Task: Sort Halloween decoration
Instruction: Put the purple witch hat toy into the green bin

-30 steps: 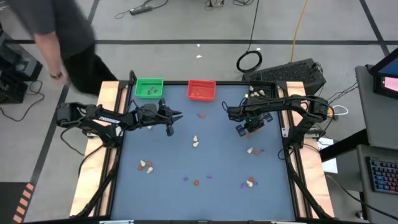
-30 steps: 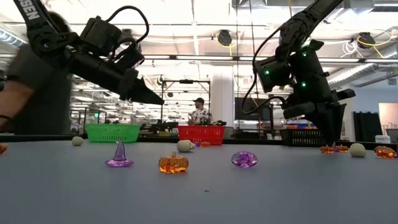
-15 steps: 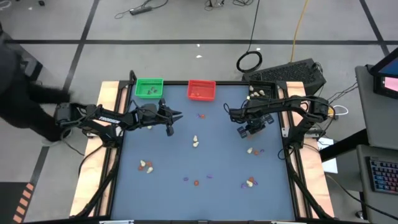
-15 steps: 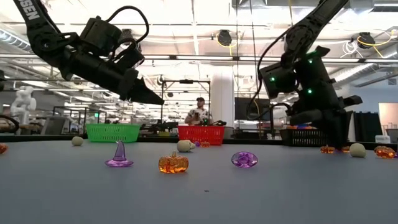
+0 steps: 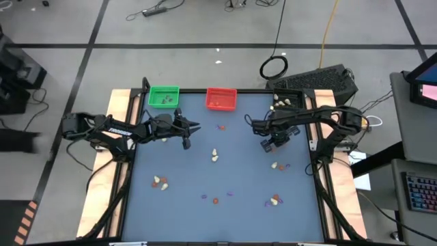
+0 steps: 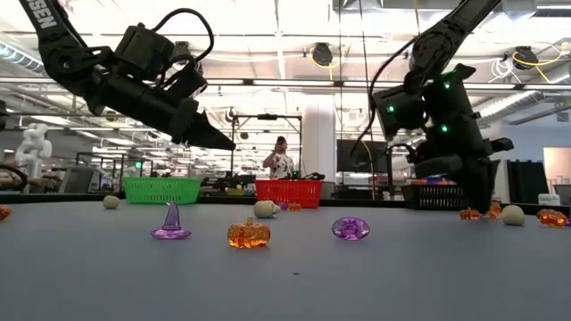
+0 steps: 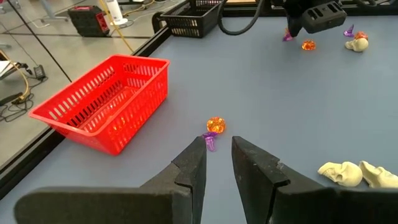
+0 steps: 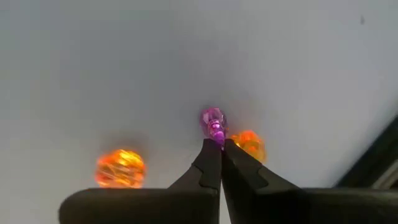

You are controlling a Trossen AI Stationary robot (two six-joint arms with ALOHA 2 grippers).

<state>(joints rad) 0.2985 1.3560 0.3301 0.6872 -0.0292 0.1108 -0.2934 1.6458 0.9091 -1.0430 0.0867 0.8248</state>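
Right wrist view: the right gripper (image 8: 216,146) was clenched on a purple trinket (image 8: 212,122), with an orange trinket (image 8: 250,144) just beside it.

Grey floor (image 5: 205,27) crossed by dark tape lines surrounds the counter (image 5: 225,171); a black keyboard (image 5: 321,78) lies lower right. Ceiling lights (image 6: 268,27) glow overhead; a person (image 6: 279,160) stands far back.

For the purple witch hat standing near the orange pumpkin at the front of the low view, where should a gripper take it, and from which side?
Probably by the cone, from straight above. The purple witch hat stands upright on its flat brim, its narrow point up, so fingers could close across the cone just above the brim. The orange pumpkin sits apart from it, so there seems room for open fingers.
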